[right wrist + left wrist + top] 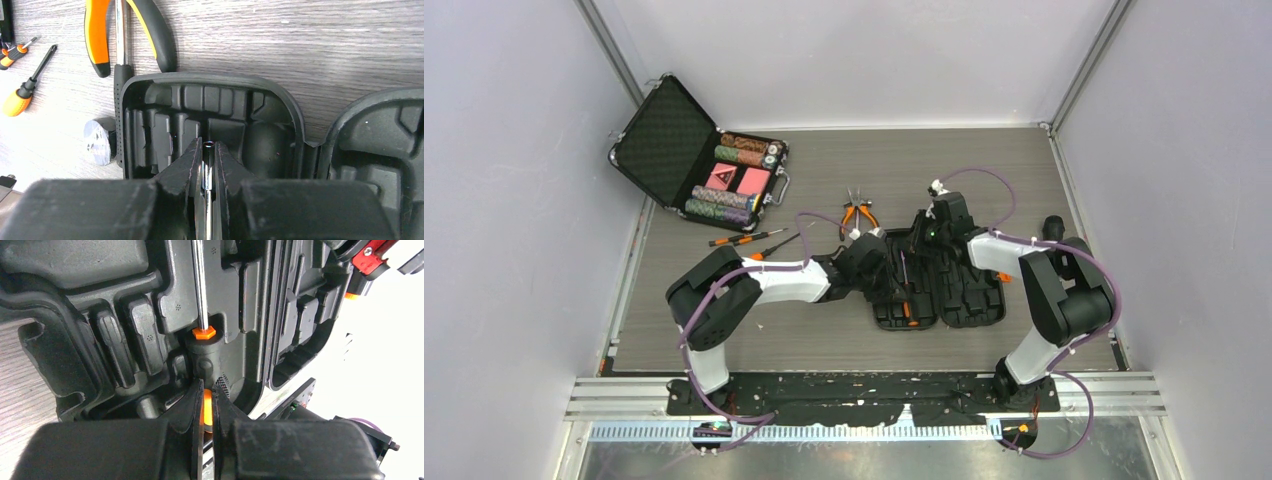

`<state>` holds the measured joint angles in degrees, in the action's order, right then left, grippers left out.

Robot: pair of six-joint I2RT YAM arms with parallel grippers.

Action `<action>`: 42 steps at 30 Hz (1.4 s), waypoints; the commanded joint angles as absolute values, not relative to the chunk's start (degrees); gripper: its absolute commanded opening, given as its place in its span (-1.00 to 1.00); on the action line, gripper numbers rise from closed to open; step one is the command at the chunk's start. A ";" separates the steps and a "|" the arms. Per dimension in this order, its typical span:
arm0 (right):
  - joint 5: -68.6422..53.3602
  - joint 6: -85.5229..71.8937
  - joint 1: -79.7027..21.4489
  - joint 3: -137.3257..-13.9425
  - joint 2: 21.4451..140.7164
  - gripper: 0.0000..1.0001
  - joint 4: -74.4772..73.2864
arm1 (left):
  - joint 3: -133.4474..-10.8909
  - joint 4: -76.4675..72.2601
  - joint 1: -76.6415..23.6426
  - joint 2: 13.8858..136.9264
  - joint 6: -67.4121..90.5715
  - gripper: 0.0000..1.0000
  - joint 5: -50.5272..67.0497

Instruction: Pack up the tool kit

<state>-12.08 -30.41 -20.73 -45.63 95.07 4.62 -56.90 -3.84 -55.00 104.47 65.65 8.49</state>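
Counter (1024, 170), left to right: chip case (699, 160), three loose screwdrivers (744, 238) and pliers (857, 215) lying outside, not yet packed; the kit (979, 300) open flat at centre-right, slots facing up. Left hand (206, 390) narrow, closed on top of the orange handle of a screwdriver (204, 333) lying along a moulded slot, probably to press it home. Right hand (207, 147) narrow on a bright shaft (206, 177), likely the same tool's far end, steadying it over the slot.

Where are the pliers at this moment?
In the top view, the pliers lie on the table just beyond the open tool kit, right of the loose screwdrivers.
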 commanded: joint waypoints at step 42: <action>6.88 -28.94 -30.32 -39.15 85.50 -0.51 -3.45 | -54.18 4.17 -54.14 92.92 54.05 -0.22 -4.90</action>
<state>9.69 -33.32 -30.35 -40.47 89.21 5.96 -54.08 3.14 -54.00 96.84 57.25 -1.08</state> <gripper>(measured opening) 0.207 0.337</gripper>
